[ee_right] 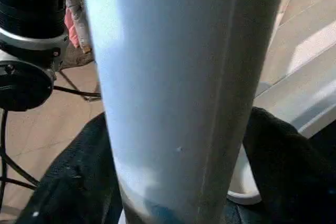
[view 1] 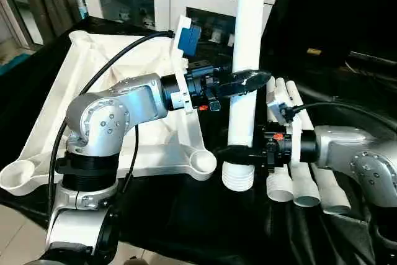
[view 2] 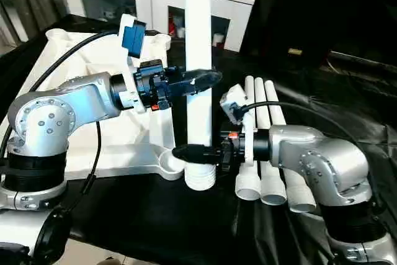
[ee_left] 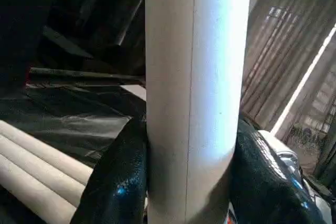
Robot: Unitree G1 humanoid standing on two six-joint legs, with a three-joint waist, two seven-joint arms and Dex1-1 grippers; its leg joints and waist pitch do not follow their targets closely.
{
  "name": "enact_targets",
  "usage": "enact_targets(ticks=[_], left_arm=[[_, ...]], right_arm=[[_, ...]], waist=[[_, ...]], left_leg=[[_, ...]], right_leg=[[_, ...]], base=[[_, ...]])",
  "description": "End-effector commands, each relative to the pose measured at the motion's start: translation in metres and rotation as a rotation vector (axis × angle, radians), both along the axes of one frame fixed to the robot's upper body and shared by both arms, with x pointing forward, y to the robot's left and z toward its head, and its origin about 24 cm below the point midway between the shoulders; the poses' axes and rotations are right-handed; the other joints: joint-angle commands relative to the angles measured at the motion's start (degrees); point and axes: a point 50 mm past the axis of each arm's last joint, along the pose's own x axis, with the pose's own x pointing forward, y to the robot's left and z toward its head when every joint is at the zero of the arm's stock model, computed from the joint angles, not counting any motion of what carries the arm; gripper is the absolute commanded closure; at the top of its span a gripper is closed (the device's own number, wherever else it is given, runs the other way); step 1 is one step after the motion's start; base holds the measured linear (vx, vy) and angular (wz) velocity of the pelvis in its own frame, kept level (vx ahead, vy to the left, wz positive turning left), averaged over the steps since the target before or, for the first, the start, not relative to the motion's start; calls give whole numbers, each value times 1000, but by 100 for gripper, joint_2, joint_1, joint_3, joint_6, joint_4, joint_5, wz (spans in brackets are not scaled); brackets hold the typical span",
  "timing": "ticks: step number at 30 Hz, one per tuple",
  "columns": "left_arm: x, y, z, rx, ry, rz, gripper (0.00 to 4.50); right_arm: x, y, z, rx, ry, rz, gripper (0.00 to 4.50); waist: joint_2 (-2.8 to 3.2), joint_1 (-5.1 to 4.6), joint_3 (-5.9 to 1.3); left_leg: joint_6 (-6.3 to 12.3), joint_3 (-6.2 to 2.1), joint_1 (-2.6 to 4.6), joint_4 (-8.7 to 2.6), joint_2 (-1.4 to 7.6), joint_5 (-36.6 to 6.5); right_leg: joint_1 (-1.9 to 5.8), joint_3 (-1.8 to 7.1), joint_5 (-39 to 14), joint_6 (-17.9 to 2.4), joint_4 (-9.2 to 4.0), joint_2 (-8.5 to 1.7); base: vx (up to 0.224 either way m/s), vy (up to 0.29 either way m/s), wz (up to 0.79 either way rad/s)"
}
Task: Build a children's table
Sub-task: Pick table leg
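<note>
- No leg is seated yet, as far as I can see: the ribbed white table top (view 1: 93,110) lies underside up on black cloth (view 2: 155,215), its round corner socket (view 1: 203,162) empty.
- I hold one smooth tapered leg (view 1: 245,60) upright just beside that socket; left gripper (view 1: 248,82) clamps it midway, while I can't tell whether the right gripper (view 1: 239,153), around its lower end, actually grips.
- Three spare legs (view 1: 304,184) lie side by side on the cloth.

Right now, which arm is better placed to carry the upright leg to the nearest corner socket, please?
Probably the left: the left gripper clamps the upright leg mid-height, beside the corner socket.
</note>
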Motion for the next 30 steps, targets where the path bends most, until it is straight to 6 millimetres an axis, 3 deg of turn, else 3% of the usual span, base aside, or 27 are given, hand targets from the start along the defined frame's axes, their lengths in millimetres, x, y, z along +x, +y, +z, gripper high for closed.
enact_targets(ticks=[1,11,12,18,22,24,30], left_arm=[[-4,-5,11,-11,-57,-37,268],[-3,-4,11,0,-69,-58,269],[-4,-4,11,1,-70,-64,269],[-4,-4,11,-2,-73,-76,270],[-5,-4,12,-3,-76,-88,270],[-5,-4,11,-1,-77,-91,270],[-5,-3,11,5,-77,-93,270]], right_arm=[[1,-2,0,5,7,1,131],[-1,-2,-2,13,21,3,203],[-1,-2,-3,17,23,2,212],[-3,-1,-4,18,25,5,251],[-2,2,-8,-42,-29,-13,251],[-2,2,-10,-41,-20,-8,199],[-3,-1,-9,-20,-5,-9,144]], waist=[[-36,24,-413],[-19,68,-417],[7,67,-421],[1,72,-419],[3,72,-422],[6,71,-420],[15,74,-426]], left_leg=[[-7,219,-92,-406,-155,-291],[-43,218,-86,-412,-154,-289],[-52,218,-83,-409,-156,-282],[-67,218,-82,-410,-158,-335],[-86,217,-80,-409,-160,-317],[-81,217,-83,-410,-162,-322],[-72,216,-77,-408,-162,-310]], right_leg=[[434,54,-1238,-892,-371,-90],[438,54,-1116,-916,-353,-89],[440,56,-1061,-936,-352,-89],[445,55,-1116,-947,-355,-89],[441,55,-1131,-914,-353,-86],[446,57,-1127,-919,-349,-85],[450,57,-982,-986,-335,-81]], base=[[0,0,0],[0,0,0],[0,0,0],[0,0,0],[0,0,0],[0,0,0],[0,0,0]])
